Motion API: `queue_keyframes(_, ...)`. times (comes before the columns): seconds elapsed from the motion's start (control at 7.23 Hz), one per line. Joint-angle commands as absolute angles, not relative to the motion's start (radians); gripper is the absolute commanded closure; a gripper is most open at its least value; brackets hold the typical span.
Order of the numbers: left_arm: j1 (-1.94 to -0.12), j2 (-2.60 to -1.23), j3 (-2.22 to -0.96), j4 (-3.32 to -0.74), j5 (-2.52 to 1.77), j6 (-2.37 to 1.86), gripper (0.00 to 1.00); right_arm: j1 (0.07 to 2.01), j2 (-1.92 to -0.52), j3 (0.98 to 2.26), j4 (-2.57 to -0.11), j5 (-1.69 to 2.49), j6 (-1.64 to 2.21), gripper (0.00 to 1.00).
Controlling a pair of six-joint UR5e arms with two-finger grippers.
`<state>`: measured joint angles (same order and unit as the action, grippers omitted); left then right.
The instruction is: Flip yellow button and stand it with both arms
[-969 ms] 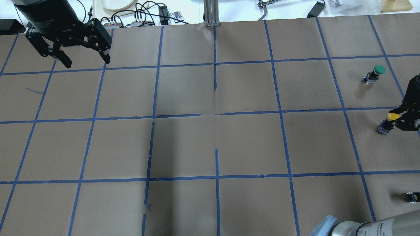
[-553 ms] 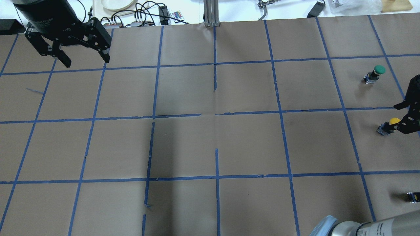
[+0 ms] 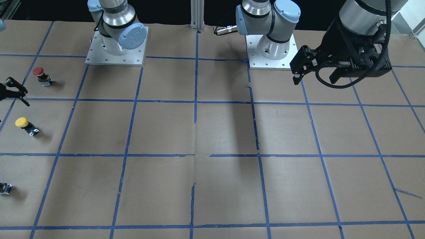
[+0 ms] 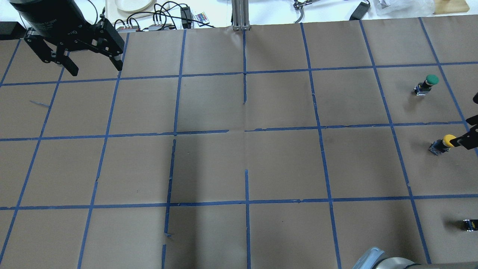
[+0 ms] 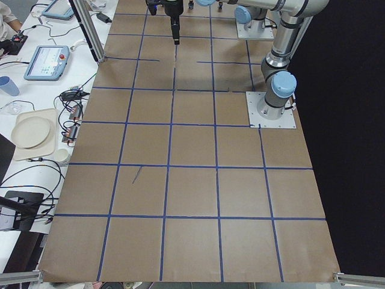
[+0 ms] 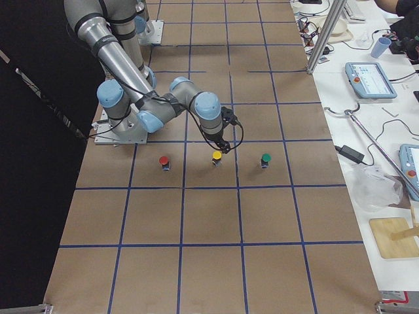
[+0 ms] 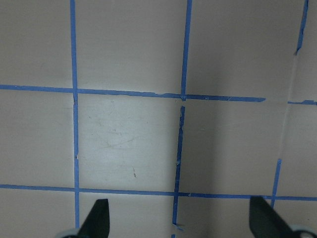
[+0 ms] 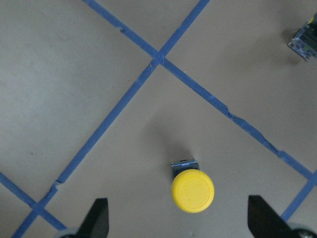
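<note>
Yellow button: we see the yellow button [image 8: 193, 190] standing upright on the tabletop [image 4: 283, 164], cap up, on the robot's right side, inside one taped square.
Right hand: the right hand [image 8: 179, 221] is released. Its own camera shows two fingertips [image 8: 96, 218] spread wide, with the button below and between them, touching neither.
Overhead against front: from overhead we see a finger overlapping the cap's edge. The front view shows the hand well apart from the button.
Left hand: the left hand [image 4: 96, 69] is released too, hanging over bare paper a little left of the middle of the tabletop.
Neighbours: only the right side view gives us the whole row, with the red button [image 6: 163, 160] towards the robot, then yellow, then the green button [image 6: 265, 159]. Overhead shows the green cap but no red one, and the front view shows the reverse.
</note>
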<state>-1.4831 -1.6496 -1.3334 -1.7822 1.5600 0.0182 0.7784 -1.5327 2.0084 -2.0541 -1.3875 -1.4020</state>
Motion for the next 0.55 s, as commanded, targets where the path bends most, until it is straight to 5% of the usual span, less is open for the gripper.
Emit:
queue_keyframes(0.0,-1.482,-1.649,-1.335,-1.782,1.560,0.018,0.00,0.894,-1.650,2.006,-1.994,-1.463,-0.978,0.00)
queue_keyframes(0.42,-1.482,-1.651,-1.333,-1.782,1.559,0.018,0.00,1.211,-1.744,1.993,-1.835,-1.625,-0.208,0.00)
